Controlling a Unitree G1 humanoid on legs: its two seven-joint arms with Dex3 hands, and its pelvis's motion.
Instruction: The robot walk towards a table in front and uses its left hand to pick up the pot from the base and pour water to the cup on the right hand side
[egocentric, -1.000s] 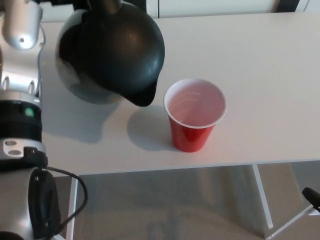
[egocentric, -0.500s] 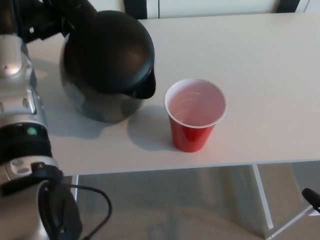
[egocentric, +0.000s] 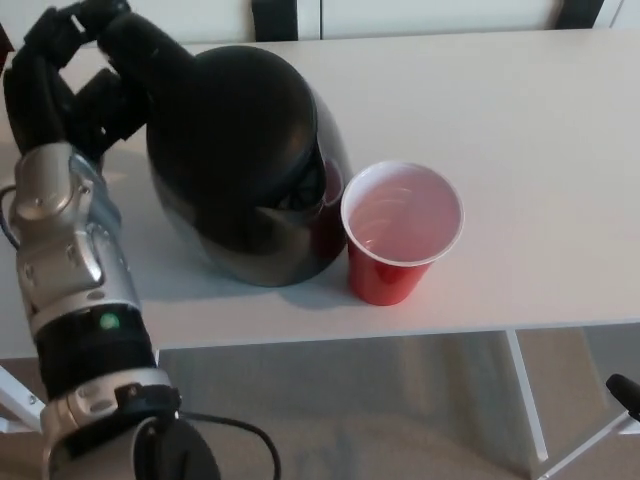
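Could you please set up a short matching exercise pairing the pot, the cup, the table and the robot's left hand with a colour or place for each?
Things:
1. pot
2. cup
3. table
4. left hand

Descriptions:
A. red outside, white inside, upright near the table's front edge
B. white, bearing the other things
C. black fingers at the upper left, beside the pot
D. dark and rounded, standing just left of the cup

Pairs: 1-D, 2-A, 3-B, 4-C
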